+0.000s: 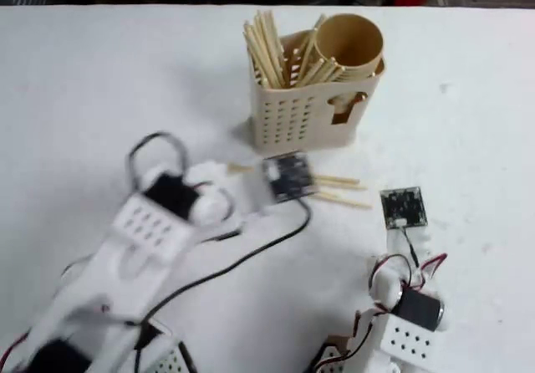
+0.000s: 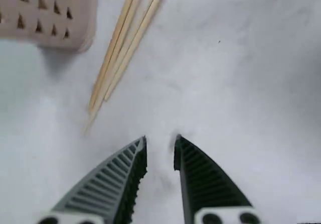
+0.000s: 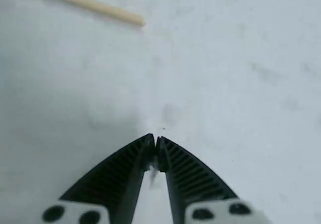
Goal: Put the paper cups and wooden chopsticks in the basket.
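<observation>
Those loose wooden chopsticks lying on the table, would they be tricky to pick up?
Probably light and stiff: the loose chopsticks are thin, straight wooden sticks. They lie flat on the table, so they may be hard to pinch. If nudged sideways they would likely roll or scatter.

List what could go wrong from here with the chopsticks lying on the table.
1. The loose chopsticks lie flat and bunched beside the basket. The left gripper, only narrowly open, may pinch one and scatter the rest.
2. The basket is crowded with standing chopsticks and a paper cup, so adding more could snag.
3. The right gripper is shut near the same sticks, so the arms might collide.
</observation>
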Controlling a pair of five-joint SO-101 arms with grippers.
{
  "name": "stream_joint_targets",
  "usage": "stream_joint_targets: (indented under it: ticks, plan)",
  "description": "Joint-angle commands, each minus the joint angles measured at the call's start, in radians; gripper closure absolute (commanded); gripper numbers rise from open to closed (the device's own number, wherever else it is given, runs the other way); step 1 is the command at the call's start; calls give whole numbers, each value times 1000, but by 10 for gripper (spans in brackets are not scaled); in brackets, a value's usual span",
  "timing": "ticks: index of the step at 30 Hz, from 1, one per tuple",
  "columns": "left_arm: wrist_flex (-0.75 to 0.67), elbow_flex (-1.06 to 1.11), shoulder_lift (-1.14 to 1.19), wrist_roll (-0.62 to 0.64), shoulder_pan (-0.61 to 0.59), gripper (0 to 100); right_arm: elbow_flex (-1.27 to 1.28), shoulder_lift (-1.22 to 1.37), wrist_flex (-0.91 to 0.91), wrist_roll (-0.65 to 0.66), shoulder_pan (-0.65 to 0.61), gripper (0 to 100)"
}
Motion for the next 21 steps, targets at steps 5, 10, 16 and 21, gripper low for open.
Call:
stream_joint_targets:
  ticks: [5,10,16,21]
  plan:
    - [-71,-316,438,14,87,890,118,-245,76,12,77,981]
    - [-89,-520,654,11,102,890,118,-225,62,6,73,981]
    - [-34,-746,851,12,94,851,118,-225,65,8,73,981]
    - [-6,-890,977,12,96,846,118,-225,68,12,73,981]
